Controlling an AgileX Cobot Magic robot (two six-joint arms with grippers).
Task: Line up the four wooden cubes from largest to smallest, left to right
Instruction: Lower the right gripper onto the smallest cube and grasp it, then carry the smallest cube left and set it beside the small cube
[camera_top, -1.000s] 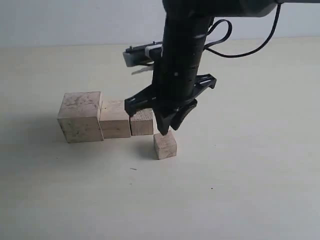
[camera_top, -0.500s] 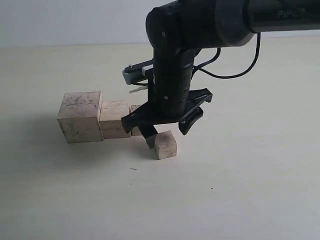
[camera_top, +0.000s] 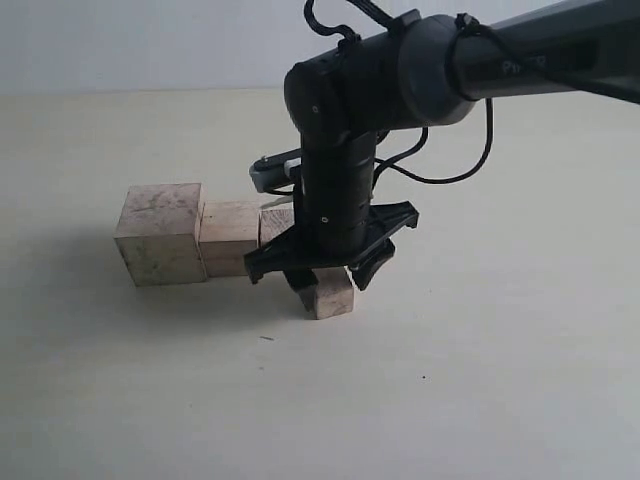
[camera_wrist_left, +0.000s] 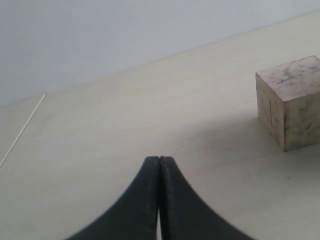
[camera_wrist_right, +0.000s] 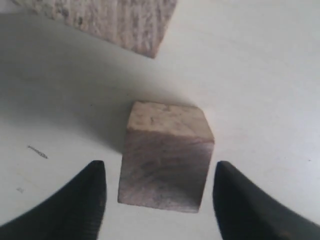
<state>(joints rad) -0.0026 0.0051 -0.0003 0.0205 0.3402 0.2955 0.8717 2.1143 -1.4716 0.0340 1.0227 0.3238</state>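
Straddling the smallest cube (camera_top: 332, 298) with the right gripper (camera_wrist_right: 160, 172), jaws apart, a gap each side. Sits just in front of the right end of the three-cube row (camera_top: 229, 238). Shows the left gripper (camera_wrist_left: 159, 167) pinched together.

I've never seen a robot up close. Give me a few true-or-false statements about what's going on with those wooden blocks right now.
1. The right tool stands open on either side of the smallest block. True.
2. The smallest block hangs in the air. False: it rests on the table.
3. The left tool is shut and empty. True.
4. The smallest block touches the three bigger blocks. False: it sits apart from them.
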